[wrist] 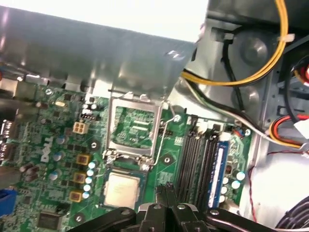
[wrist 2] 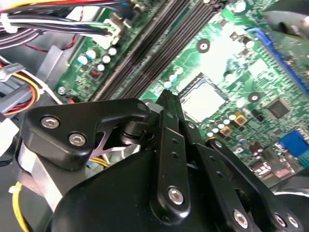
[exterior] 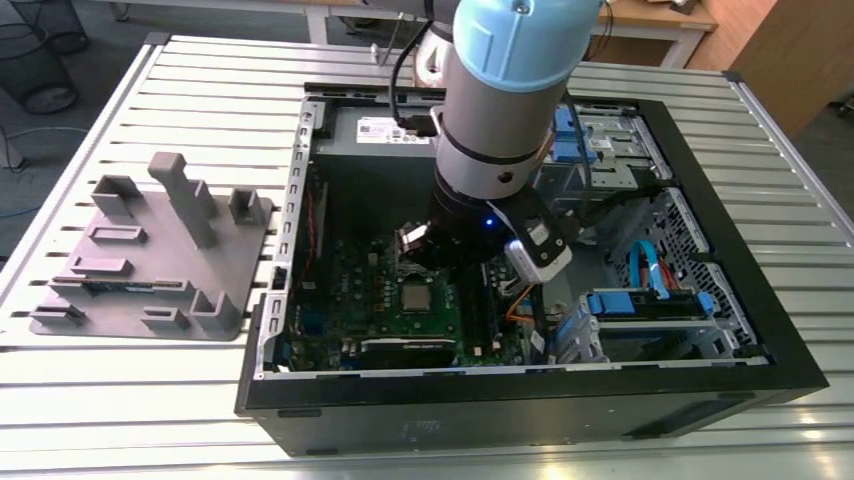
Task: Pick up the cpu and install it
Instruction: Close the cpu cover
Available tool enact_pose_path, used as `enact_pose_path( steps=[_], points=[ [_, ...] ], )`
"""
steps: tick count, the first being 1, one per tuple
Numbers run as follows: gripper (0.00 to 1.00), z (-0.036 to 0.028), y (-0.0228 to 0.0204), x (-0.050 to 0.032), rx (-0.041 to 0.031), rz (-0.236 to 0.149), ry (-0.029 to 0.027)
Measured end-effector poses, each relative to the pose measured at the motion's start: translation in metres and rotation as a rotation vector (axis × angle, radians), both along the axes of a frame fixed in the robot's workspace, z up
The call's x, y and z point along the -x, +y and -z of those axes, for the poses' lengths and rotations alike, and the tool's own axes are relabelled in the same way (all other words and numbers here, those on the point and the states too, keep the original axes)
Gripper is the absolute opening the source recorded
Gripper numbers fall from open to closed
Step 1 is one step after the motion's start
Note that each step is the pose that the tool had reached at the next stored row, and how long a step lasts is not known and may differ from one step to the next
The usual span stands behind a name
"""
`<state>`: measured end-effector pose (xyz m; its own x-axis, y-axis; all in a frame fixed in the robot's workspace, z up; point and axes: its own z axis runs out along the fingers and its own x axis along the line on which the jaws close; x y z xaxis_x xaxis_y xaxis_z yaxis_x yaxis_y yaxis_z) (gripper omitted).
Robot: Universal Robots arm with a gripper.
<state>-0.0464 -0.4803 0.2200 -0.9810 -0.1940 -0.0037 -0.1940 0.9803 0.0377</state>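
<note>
Evidently past the carrying stage. Find the small, flat, square cpu with its silver-grey metal top [wrist: 123,189] lying level in the socket of the green printed motherboard [wrist: 63,145], free of any grasp. Note the black two-fingered gripper [wrist: 166,188] clenched on nothing, tips pressed together, seen between the chip and the long black memory slots [wrist: 198,154]; cannot tell its height above the board. Note too the thin silver metal retaining frame [wrist: 112,121] swung open along one edge of the socket, not clamped over the chip.

Judging from that, probably a check or nudge of the seating. To do it well:
- Keep the joined tips square and vertical.
- Touch the metal lid alone, and press lightly and evenly.
- Never drag sideways across the socket.
- Stay off the frame's wire lever and the small capacitors round about.
- Stop at first resistance, and suspect misalignment rather than add force.

Compare the views. From the first wrist view, read the open frame, the chip's fit in its socket and the yellow cable bundle [wrist: 282,19]. From the second wrist view, get the gripper's linkage up close. From the exterior view, place the whole:
- Pale blue and grey robot arm [exterior: 501,110] reaching down into the open black computer case [exterior: 534,415].
- Chip at about seven o'clock from the wrist.
- Grey plastic tray with upright posts [exterior: 147,270] at nine o'clock of the case, on the slatted metal table [exterior: 200,70].
</note>
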Motion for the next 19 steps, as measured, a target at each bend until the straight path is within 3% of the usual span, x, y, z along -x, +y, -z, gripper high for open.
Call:
enact_pose_path(
  steps=[19],
  points=[
    [0.11,0.0009,0.0363,-0.0115,0.0000,0.000,0.0000]
  ],
)
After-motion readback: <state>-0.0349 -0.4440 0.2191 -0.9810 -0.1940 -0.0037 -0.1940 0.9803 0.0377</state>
